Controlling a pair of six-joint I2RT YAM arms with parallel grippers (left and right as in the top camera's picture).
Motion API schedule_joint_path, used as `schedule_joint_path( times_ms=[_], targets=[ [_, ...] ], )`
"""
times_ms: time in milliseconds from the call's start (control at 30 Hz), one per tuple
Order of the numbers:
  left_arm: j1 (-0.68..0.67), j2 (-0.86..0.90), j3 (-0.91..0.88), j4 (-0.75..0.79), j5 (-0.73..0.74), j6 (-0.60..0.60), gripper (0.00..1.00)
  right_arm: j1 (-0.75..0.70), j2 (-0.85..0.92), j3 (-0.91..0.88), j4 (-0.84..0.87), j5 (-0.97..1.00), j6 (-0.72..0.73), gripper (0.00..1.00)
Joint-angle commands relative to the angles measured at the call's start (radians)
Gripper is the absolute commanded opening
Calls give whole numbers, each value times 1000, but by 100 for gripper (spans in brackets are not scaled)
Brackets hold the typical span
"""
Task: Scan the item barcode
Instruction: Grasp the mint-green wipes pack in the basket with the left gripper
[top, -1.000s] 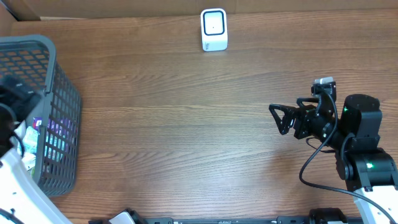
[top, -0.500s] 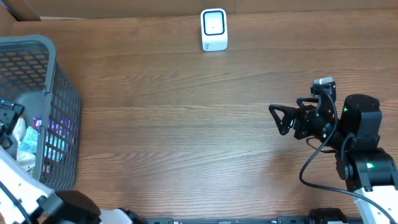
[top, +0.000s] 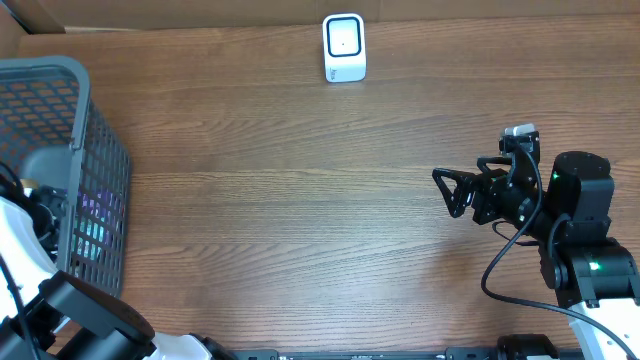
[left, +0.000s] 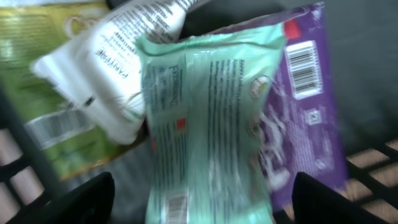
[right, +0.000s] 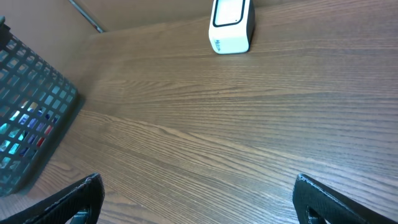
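Left jaws, spread wide, flank the mint packet (left: 211, 112).

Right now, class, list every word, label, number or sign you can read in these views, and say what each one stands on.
No text reads for certain.
mint packet: dense small print, blurred.
white packet: dark lettering, too blurred to read.
purple packet: a barcode near its top corner, digits too small.
scanner: a small mark low on its front, unreadable.
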Motion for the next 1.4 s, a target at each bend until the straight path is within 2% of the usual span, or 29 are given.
schedule_joint_path(
  times_ms=[0, 67, 100, 133, 200, 267, 333, 500, 600, 900, 1033, 1167, 1367],
  targets=[
    [1, 6, -84, 63, 1, 2, 81, 7, -2, 35, 2, 3, -8, 98],
    [1, 6, -125, 107, 1, 2, 77, 7, -2, 35, -1, 3, -9, 98],
    [1, 6, -136, 119, 1, 2, 72, 7, -1, 35, -2, 3, -8, 98],
    [1, 6, -144, 126, 1, 2, 62, 7, -1, 35, -3, 3, -8, 98],
    [1, 6, -146, 128, 1, 2, 32, 7, 0, 35, -5, 3, -8, 98],
    [2, 6, -143, 128, 2, 2, 13, 7, 0, 35, -6, 3, -9, 98],
    [1, 6, -140, 126, 14, 2, 4, 7, 0, 35, -6, 3, -8, 98],
    [1, 5, -89, 86, 27, 2, 4, 7, 0, 35, -6, 14, -8, 98],
    [1, 4, 10, 10, 32, 2, 4, 7, 0, 35, -5, 14, -8, 98],
    [-9, 3, 539, -305, 54, 31, 4, 7, 0, 35, -7, 14, -8, 98],
    [-58, 1, 745, -375, 200, 127, 4, 7, 0, 35, -8, 14, -8, 98],
    [-185, -18, 879, -417, 314, 241, 4, 7, 0, 35, -10, 14, -8, 98],
    [-535, -32, 879, -441, 306, 344, 4, 7, 0, 35, -13, 14, -7, 98]
  ],
)
